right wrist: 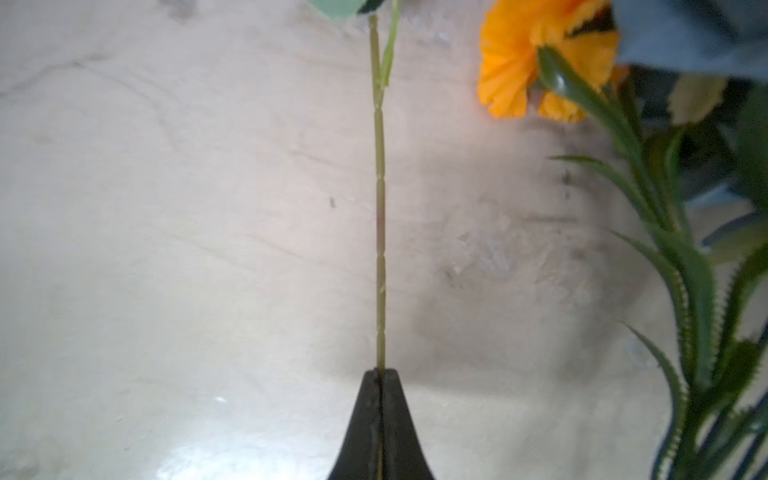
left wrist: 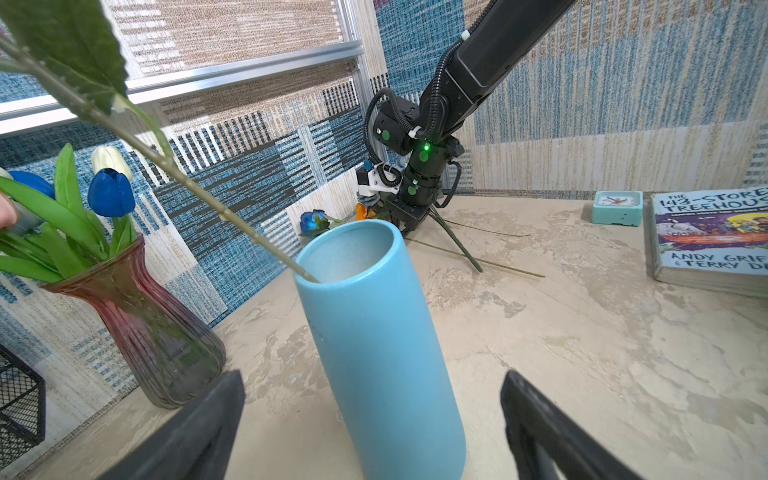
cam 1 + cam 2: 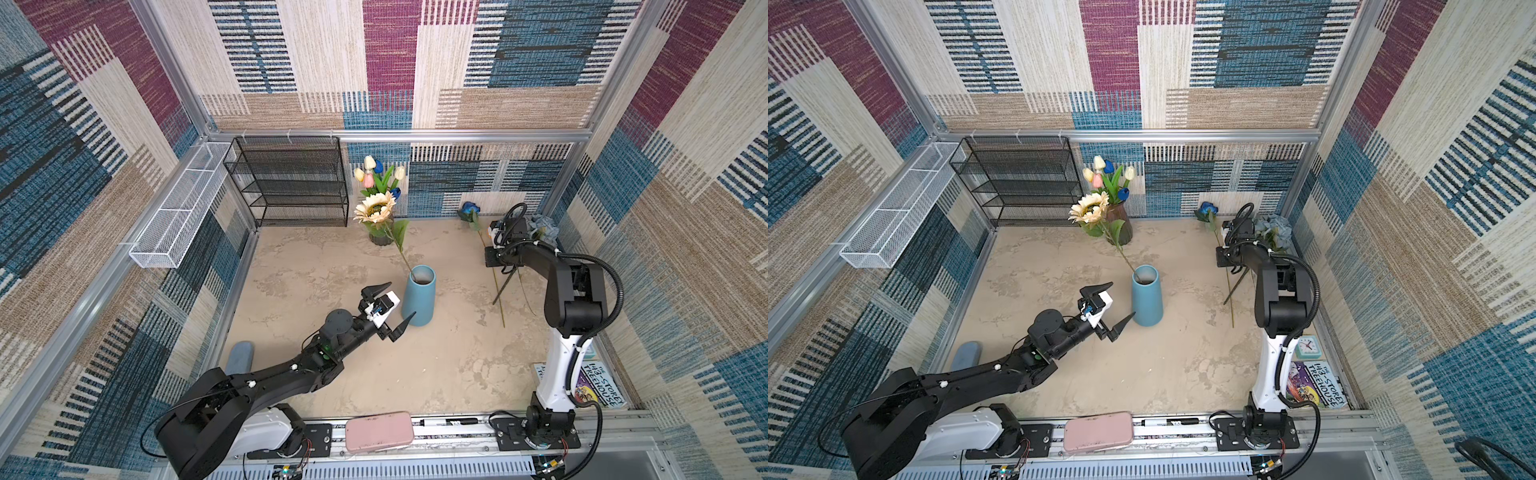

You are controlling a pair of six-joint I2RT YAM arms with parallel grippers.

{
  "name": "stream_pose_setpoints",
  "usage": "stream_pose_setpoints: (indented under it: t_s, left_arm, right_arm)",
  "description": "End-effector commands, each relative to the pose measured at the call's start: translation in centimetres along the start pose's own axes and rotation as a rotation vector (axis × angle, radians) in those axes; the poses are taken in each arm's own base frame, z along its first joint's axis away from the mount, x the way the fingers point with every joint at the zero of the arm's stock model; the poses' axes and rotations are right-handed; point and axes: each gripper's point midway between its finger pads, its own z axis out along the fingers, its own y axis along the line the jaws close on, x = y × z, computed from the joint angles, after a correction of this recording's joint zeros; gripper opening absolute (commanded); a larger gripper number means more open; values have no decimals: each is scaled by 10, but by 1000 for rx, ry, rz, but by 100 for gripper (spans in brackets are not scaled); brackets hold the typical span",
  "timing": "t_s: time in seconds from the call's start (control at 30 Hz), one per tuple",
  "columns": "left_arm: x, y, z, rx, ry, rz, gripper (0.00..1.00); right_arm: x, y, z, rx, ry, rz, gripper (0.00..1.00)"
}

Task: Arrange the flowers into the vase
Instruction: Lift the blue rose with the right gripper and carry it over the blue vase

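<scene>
Left wrist view shows the left gripper (image 2: pixel 372 378) nearest, fingers (image 2: pixel 199 428) spread wide on either side of the blue vase (image 2: pixel 374 311). A cream sunflower (image 3: pixel 374 208) stands in that vase, leaning toward the back. Farther off on the right, the right gripper (image 1: pixel 380 372) is pinched tight on the thin stem (image 1: pixel 380 208) of the blue rose (image 3: pixel 469 209). An orange bloom (image 1: pixel 515 54) and a dusty-blue bunch (image 3: pixel 544 228) lie just beside. Tulips (image 3: pixel 370 178) sit in a dark glass vase (image 2: pixel 158 332) by the back wall.
</scene>
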Motion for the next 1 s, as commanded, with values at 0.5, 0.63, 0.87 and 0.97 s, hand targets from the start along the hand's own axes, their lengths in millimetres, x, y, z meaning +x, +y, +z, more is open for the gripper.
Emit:
stream_pose_setpoints:
  t_s: [0.5,0.63,0.87,0.97]
  left_arm:
    - [-13,6,-4,-19,-14,24,99]
    - [-14,6,-4,-19,-17,25,98]
    - [-33,8,-6,-16,-66,24,99]
    - [-41,10,-5,-16,-87,28,99]
  right_arm:
    - [-70,92,-123,-460,-480,-68,0]
    - [-76,110,-166,-529,-590,-112,0]
    - [-86,159,-290,-705,-910,-201,0]
    - [-85,186,-342,-817,-1052,-226,0]
